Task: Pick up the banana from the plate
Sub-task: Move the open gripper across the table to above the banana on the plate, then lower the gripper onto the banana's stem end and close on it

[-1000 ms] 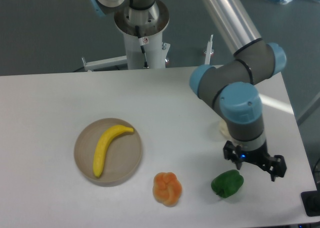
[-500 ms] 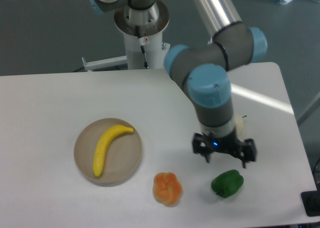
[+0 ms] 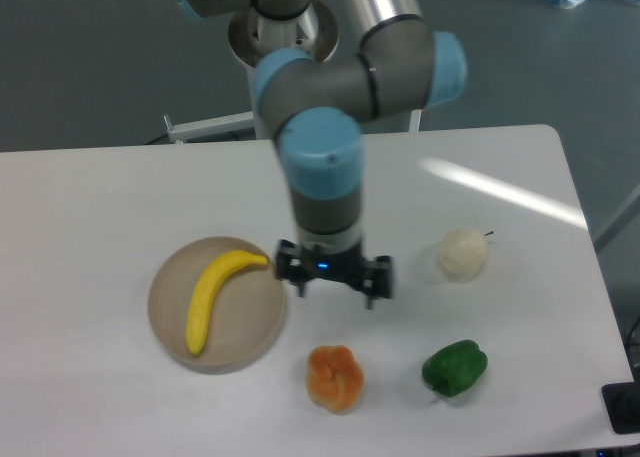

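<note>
Nearest the camera, along the front of the white tabletop (image 3: 90, 197), sit an orange pepper (image 3: 335, 378) and, to its right, a green pepper (image 3: 455, 368); neither belongs to the job. A little further back lies the plate (image 3: 255, 322), round and tan, with the banana (image 3: 214, 295) resting on it. The banana's long axis runs on a diagonal: its lower end sits near the front-left of the plate, and its upper tip curves toward the plate's back-right rim.

Level with that upper tip, just beside the plate's right edge, hangs the tool (image 3: 334, 285), pointing down, its two fingers spread apart with nothing between them. The banana therefore lies to the camera's left of the tool, with the yellow tip close to the tool's near finger and the thick middle of the fruit further left and forward. By my judgement the coming move is a short sideways travel over the plate, with the fingers turned to straddle the banana across its width rather than along its diagonal, then a descent.

Further back and to the right, a whitish round item (image 3: 462, 254), perhaps garlic or an onion, sits well apart from everything else.
</note>
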Action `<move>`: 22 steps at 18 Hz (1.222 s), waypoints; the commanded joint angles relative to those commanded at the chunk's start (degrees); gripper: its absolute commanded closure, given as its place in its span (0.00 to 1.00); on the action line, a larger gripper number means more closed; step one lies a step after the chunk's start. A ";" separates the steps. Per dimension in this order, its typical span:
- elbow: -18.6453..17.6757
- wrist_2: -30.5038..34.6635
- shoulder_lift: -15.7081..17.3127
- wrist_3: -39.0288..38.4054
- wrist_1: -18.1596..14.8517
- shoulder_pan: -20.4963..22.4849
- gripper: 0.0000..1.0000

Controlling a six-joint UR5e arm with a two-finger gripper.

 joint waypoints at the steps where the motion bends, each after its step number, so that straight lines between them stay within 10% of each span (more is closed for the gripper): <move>1: -0.97 -0.09 0.00 -0.44 0.35 -0.80 0.00; 5: -4.84 -1.22 -0.17 -1.15 2.71 -2.82 0.00; 11: -15.56 -0.79 -0.88 -4.75 18.71 -6.51 0.00; 22: -16.10 -0.70 -3.51 -4.93 19.60 -9.94 0.00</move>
